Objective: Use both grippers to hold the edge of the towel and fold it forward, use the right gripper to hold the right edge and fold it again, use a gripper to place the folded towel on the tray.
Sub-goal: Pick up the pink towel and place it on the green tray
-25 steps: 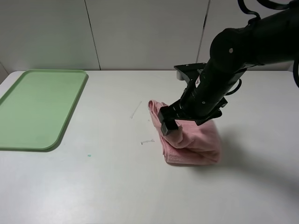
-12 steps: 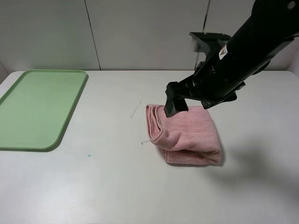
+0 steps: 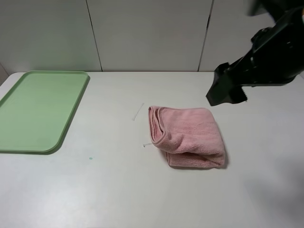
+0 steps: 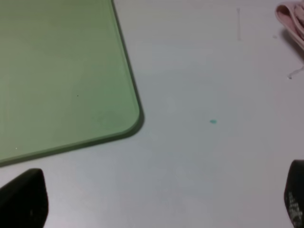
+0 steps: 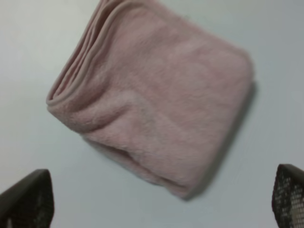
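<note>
Well apart, folded towel and tray

**A robot test bench in a lab**

You are working in a lab-style test cell. The table is a plain white slab, backed by pale wall panels with dark seams. A black robot arm hangs over the table. The props laid out are a green tray and a pink towel, well apart. The tabletop carries faint scuffs and a teal speck.
</note>
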You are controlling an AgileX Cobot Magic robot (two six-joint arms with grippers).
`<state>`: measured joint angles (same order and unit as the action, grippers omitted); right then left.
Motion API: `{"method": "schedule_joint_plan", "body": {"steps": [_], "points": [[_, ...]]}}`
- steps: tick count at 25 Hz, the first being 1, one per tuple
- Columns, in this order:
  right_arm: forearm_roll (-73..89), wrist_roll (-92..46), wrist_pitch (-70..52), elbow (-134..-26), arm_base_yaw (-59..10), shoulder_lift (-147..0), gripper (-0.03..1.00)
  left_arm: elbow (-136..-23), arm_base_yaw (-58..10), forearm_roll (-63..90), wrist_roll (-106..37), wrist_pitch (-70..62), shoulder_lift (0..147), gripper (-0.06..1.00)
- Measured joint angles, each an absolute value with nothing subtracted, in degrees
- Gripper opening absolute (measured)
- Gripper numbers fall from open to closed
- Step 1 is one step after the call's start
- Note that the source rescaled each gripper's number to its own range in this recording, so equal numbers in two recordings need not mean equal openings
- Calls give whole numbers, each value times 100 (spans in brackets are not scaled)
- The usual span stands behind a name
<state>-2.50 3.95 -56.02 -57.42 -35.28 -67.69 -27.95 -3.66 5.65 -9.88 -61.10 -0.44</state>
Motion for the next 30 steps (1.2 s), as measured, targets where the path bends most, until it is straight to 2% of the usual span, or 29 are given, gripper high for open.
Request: {"method": "schedule_joint_plan", "body": {"steps": [6, 22, 30], "points": [[-793, 375, -5947, -5590, -3528, -5682, 100, -2795, -366, 565, -988, -6110, -44, 100], [-1589, 1008, -6390, -4097, -3501, -3251, 100, -2795, -366, 565, -988, -6110, -44, 100], [-1507, 1079, -6422, -3522, -2957, -2164, 100, -2795, -366, 565, -988, -6110, -44, 100]]}}
